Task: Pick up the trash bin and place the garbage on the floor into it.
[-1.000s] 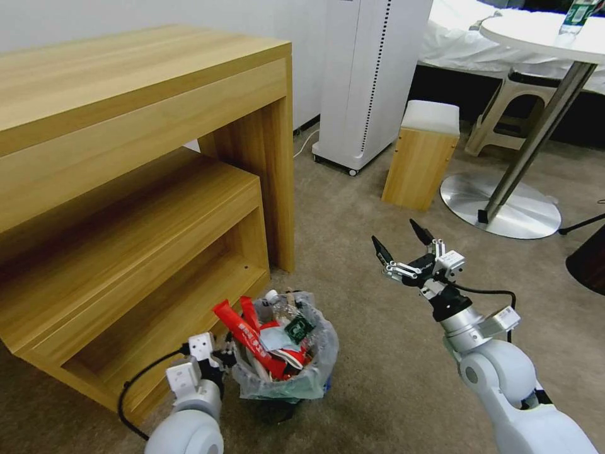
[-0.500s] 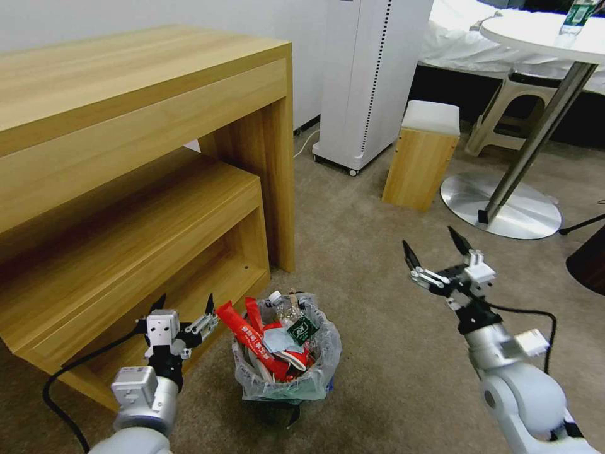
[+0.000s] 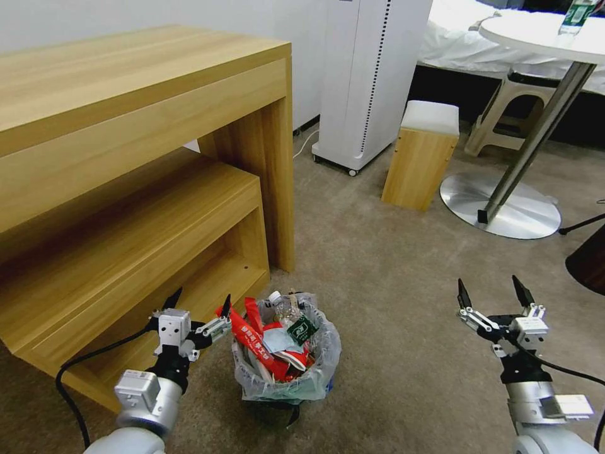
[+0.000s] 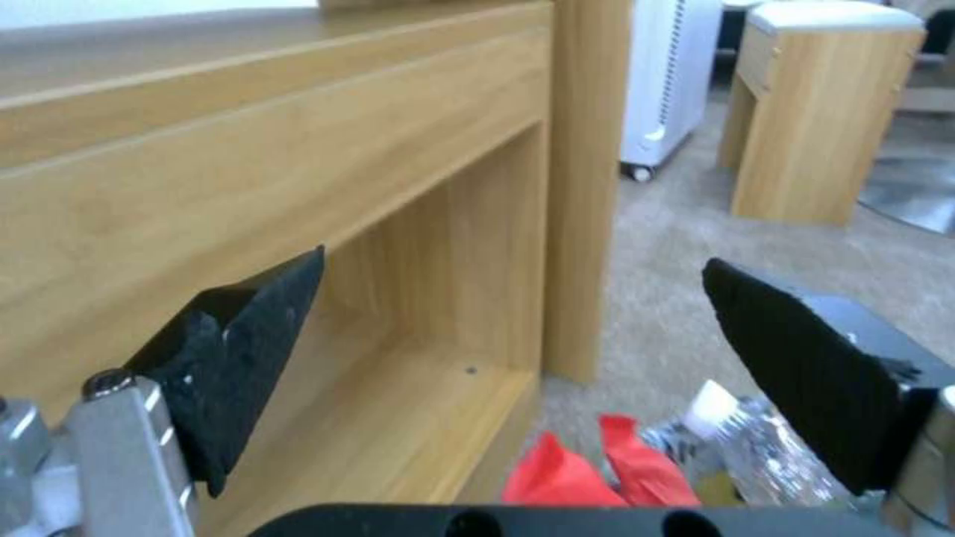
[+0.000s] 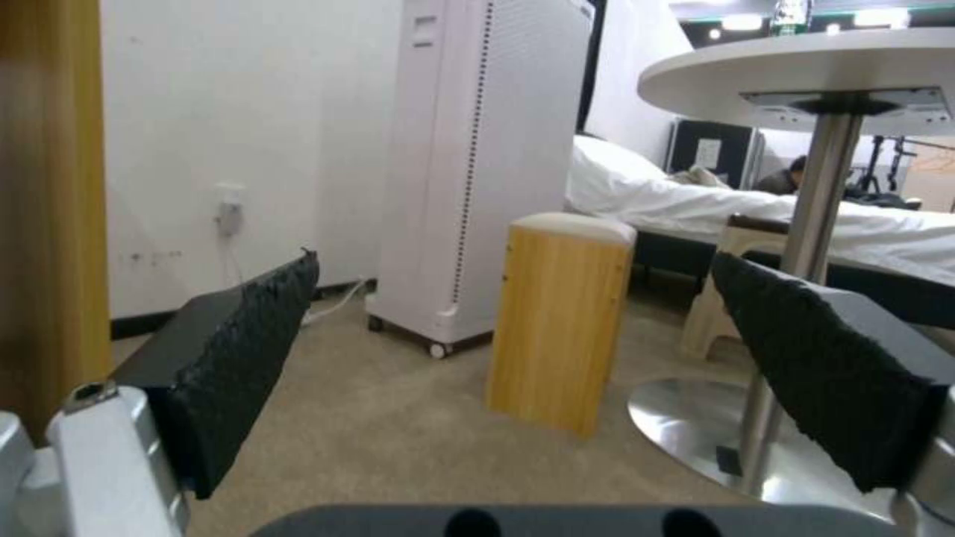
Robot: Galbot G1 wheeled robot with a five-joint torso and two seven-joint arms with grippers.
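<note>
The bin (image 3: 287, 353) stands on the floor (image 3: 391, 302) at 3 o'clock from the left gripper (image 3: 198, 302), the nearer arm, jaws wide. The right gripper (image 3: 493, 291), jaws also wide, hangs well apart.

Trash bin (image 3: 277, 410) dark body mostly hidden under bag.

I see black pads on my left gripper (image 3: 199, 301); beside its jaws, red wrappers (image 3: 252, 340) and a clear bottle in the lined bin.
</note>
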